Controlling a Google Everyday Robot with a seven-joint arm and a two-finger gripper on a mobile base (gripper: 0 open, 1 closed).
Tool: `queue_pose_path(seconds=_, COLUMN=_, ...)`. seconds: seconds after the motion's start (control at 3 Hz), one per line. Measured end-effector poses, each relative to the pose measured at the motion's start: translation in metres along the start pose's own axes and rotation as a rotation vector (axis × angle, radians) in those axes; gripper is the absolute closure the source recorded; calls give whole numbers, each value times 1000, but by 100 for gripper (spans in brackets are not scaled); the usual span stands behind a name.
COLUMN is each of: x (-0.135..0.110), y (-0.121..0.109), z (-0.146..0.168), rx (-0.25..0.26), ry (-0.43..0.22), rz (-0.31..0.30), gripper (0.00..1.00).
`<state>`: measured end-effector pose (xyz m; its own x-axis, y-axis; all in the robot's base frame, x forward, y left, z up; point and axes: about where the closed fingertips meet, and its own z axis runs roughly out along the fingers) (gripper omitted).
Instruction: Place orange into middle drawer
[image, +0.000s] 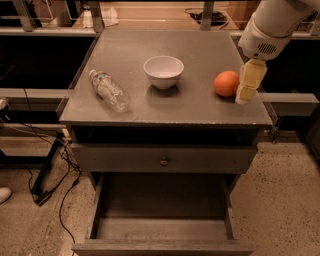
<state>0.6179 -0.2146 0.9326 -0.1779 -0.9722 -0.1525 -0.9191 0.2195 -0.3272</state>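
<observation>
The orange (226, 83) rests on the right side of the grey cabinet top (200, 107). My gripper (248, 85) hangs from the white arm at the upper right, pointing down just to the right of the orange, close to it and well above the top near the right edge. The middle drawer (162, 227) is pulled open at the bottom of the view, and its grey floor is bare.
A white bowl (163, 71) stands in the middle of the top. A clear plastic bottle (109, 90) lies on its side at the left. A shut drawer front with a small round knob (164, 161) sits above the open drawer. Cables (50, 175) lie on the floor at left.
</observation>
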Motion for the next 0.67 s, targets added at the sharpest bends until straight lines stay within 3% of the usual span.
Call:
queue_pose_path(seconds=0.33, x=-2, y=-16, z=8, rx=-6, ry=-1, rz=16, gripper=0)
queue_pose_path(seconds=0.67, x=-23, y=-54, z=21, rx=-9, ry=-16, rz=32, gripper=0)
